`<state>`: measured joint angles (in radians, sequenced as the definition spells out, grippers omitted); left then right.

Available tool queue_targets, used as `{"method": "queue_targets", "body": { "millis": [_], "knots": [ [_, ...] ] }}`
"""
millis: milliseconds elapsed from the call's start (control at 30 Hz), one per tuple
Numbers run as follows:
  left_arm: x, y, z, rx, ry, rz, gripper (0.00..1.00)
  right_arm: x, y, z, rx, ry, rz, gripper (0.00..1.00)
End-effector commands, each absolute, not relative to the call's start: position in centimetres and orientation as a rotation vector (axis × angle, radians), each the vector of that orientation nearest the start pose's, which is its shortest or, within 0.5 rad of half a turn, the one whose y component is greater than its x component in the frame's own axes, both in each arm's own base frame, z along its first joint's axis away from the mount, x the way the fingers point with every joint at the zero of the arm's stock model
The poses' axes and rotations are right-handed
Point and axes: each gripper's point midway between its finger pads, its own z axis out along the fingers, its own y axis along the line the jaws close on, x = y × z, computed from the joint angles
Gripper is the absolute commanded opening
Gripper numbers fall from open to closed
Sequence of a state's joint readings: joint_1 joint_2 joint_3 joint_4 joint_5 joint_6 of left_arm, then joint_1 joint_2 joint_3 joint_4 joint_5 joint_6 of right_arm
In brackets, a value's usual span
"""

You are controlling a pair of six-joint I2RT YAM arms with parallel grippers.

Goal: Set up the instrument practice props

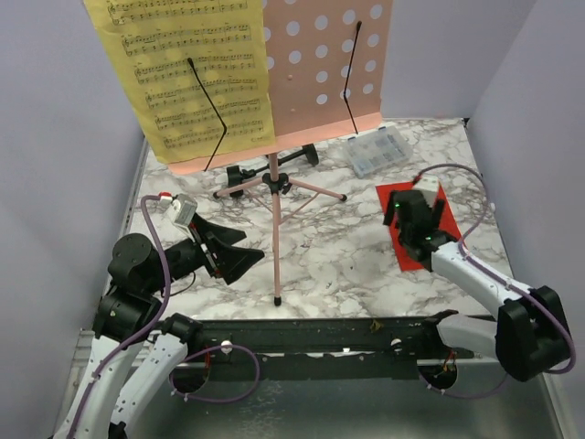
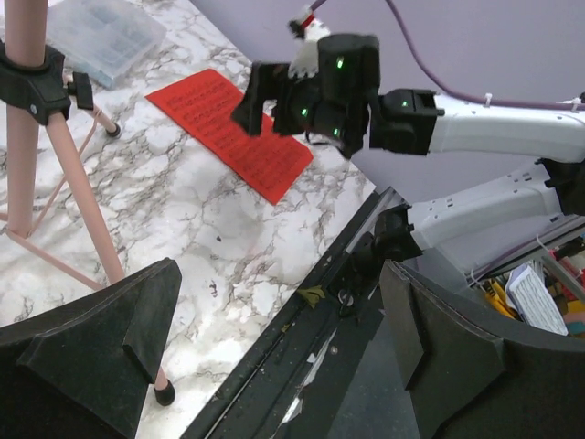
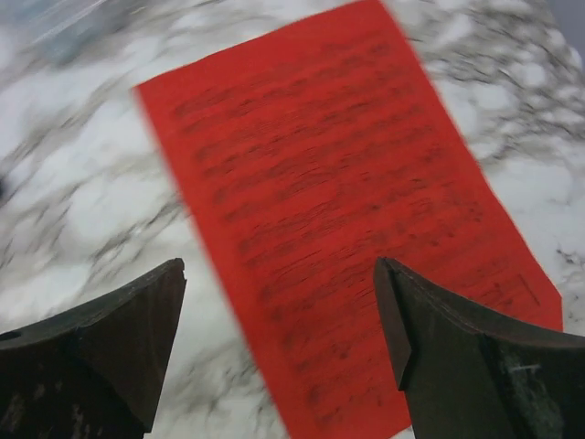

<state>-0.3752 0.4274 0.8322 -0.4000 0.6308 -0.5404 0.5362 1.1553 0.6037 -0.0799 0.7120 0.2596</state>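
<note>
The pink perforated music stand (image 1: 324, 55) rises at the back centre on thin tripod legs (image 1: 274, 187). A yellow sheet-music page (image 1: 192, 73) rests on its left half. A red sheet-music page (image 1: 407, 251) lies flat on the marble at the right (image 3: 338, 201) (image 2: 228, 128). Just above that page hovers my right gripper (image 1: 416, 219) (image 3: 283, 302), open and empty. My left gripper (image 1: 252, 248) (image 2: 283, 320) is open and empty at the near left, beside the front tripod leg (image 2: 82, 210). A black dumbbell-shaped object lies behind the tripod, partly hidden.
A clear plastic compartment box (image 1: 379, 151) sits at the back right (image 2: 101, 37). Purple walls close in the left, back and right sides. A black rail (image 1: 320, 334) runs along the table's near edge (image 2: 302, 347).
</note>
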Motion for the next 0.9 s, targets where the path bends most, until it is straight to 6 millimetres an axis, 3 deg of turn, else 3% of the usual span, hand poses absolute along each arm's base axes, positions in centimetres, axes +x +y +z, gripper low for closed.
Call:
{"method": "queue_targets", "body": {
  "millis": [0, 67, 200, 300, 500, 600, 733, 867],
  "knots": [
    [13.4, -18.0, 32.4, 0.359, 1.704, -1.177, 0.99, 34.5, 1.6, 11.4, 0.607, 1.991, -0.001, 0.9],
    [13.6, -18.0, 31.8, 0.359, 1.715, -1.17, 0.99, 34.5, -2.2, 10.7, 0.839, 1.92, 0.081, 0.91],
    [13.6, -17.9, 30.8, 0.359, 1.727, -1.162, 0.99, 31.3, -9.1, 8.3, 1.312, 1.724, 0.223, 0.9],
    [13.4, -17.9, 30.2, 0.367, 1.731, -1.163, 0.99, 28.6, -11.1, 7.4, 1.458, 1.564, 0.268, 0.89],
    [13.1, -17.9, 29.6, 0.379, 1.729, -1.157, 0.99, 24.3, -12.1, 4.4, 1.653, 1.356, 0.361, 0.89],
    [13.0, -17.9, 29.6, 0.382, 1.723, -1.156, 0.99, 24.2, -11.1, 3.1, 1.678, 1.359, 0.422, 0.9],
    [12.8, -17.8, 29.7, 0.387, 1.71, -1.153, 0.99, 24.3, -9.7, 2.9, 1.575, 1.379, 0.504, 0.89],
    [12.6, -17.6, 29.9, 0.387, 1.69, -1.146, 0.99, 24.7, -10.7, 4.0, 1.453, 1.488, 0.394, 0.89]
  ]
}}
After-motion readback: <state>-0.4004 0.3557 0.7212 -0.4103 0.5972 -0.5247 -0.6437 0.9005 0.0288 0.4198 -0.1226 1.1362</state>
